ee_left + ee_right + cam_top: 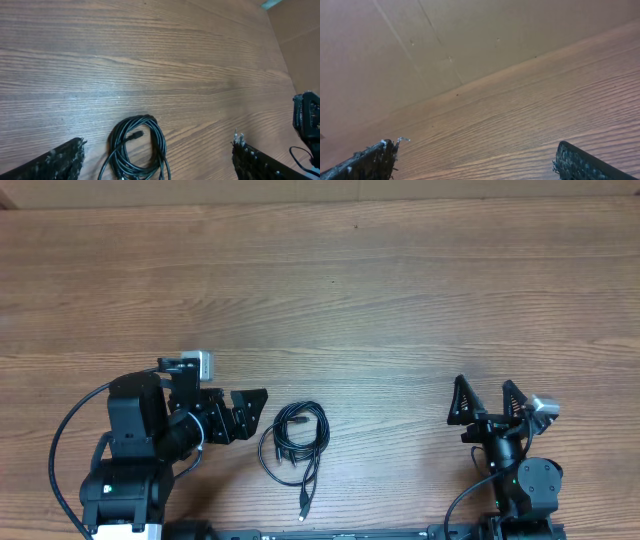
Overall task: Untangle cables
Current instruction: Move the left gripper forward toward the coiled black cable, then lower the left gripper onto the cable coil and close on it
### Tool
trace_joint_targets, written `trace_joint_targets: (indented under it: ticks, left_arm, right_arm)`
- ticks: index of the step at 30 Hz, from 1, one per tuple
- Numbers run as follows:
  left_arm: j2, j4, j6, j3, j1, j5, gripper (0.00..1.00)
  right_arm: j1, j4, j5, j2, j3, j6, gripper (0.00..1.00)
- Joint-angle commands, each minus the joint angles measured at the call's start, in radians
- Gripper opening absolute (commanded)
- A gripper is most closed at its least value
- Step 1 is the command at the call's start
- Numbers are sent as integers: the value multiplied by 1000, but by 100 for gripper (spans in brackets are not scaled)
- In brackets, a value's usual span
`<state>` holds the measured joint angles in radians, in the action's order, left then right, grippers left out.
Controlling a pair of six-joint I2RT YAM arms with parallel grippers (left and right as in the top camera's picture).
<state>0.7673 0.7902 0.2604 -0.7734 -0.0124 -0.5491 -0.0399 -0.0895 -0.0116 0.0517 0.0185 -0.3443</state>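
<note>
Wooden table (pixel 350 280) fills the overhead view. The cables (pixel 295 442) lie coiled in one loose bundle at lower centre, a plug end (pixel 304 502) trailing toward the bottom edge. Just left of them, the left gripper (pixel 250 416) is spread wide and aimed at the coil, probably to straddle it. The right gripper (pixel 485 388), lower right and well apart, is spread too.

In the left wrist view, the coil sits at bottom centre between the wide-set fingers (pixel 60 161), untouched.

The right wrist view shows only bare wood and a brown wall (pixel 420 40), with no cable.

No readable text, labels, brands or numbers in any view.
</note>
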Motion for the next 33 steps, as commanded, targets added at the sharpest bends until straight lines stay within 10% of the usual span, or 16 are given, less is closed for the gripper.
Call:
trace_joint_targets:
  ticks: [1,20,25,28,33]
  left_arm:
    - [25,-2,18,-28,12,-11,94]
    - [444,-211,-126,-28,454,414,93]
    - [470,-130,-124,-28,512,506,79]
    - [469,6,16,-28,509,603,66]
    - [471,68,113,-27,510,550,73]
  right_arm:
    - [-5,6,-2,2,-11,-8,100]
    - [-5,6,-2,2,-11,-8,100]
    - [-5,6,-2,2,-11,-8,100]
    - [-5,6,-2,2,-11,-8,100]
    - [-5,6,-2,2,-11,-8,100]
